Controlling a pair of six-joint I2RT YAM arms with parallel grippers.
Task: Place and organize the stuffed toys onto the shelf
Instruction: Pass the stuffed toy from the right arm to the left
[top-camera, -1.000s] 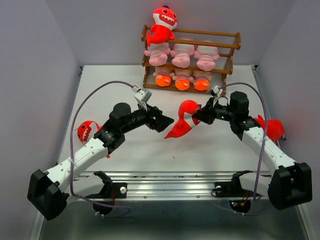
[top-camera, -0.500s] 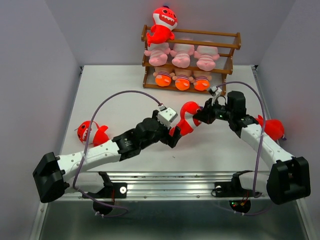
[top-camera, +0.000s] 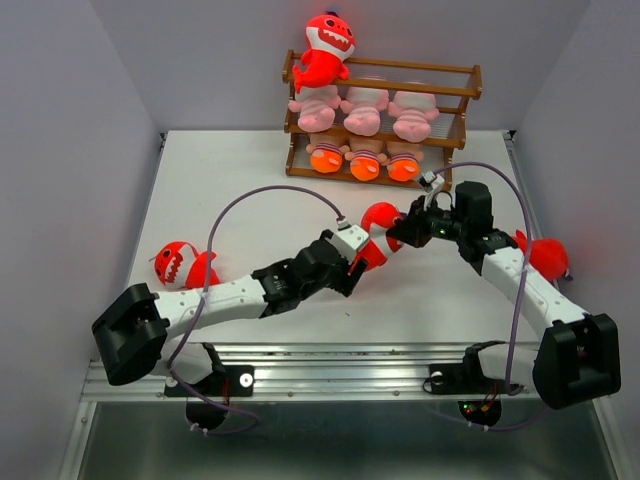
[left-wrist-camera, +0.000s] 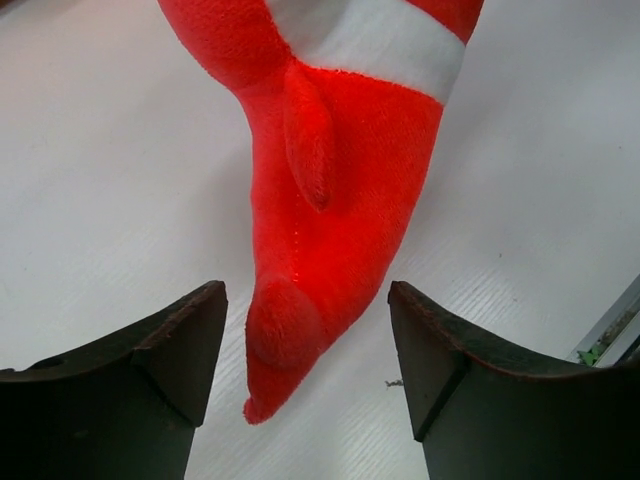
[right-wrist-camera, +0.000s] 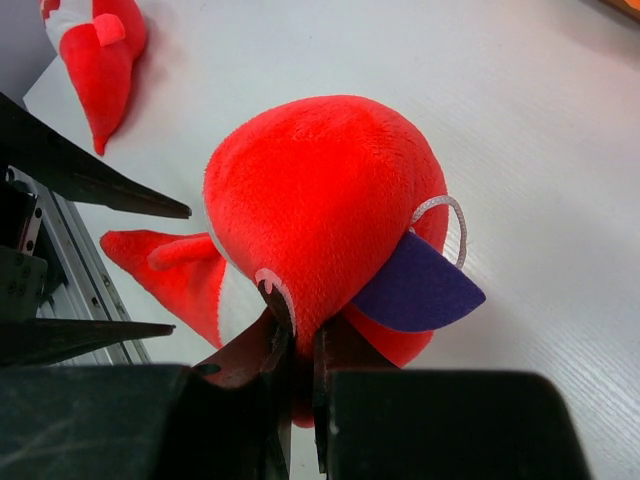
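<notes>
My right gripper (top-camera: 398, 232) (right-wrist-camera: 300, 352) is shut on a pinch of the head of a red shark (top-camera: 377, 232) (right-wrist-camera: 320, 205), holding it above the table in front of the shelf (top-camera: 470, 92). The shark's tail (left-wrist-camera: 300, 300) hangs between the jaws of my open left gripper (top-camera: 357, 265) (left-wrist-camera: 305, 345), with a gap on each side. A second shark (top-camera: 326, 48) sits on the shelf's top rail. Three pink striped animals (top-camera: 364, 106) fill the middle tier. Three orange-footed dolls (top-camera: 365, 162) fill the bottom tier.
Another red shark (top-camera: 182, 264) (right-wrist-camera: 95, 50) lies at the table's left edge beside my left arm. A further shark (top-camera: 545, 255) lies at the right edge behind my right forearm. The metal rail (top-camera: 340, 375) runs along the near edge.
My left arm has swung right and stretched out under the held shark, so its jaws now flank the tail and stand a little narrower. The right arm has barely moved.
</notes>
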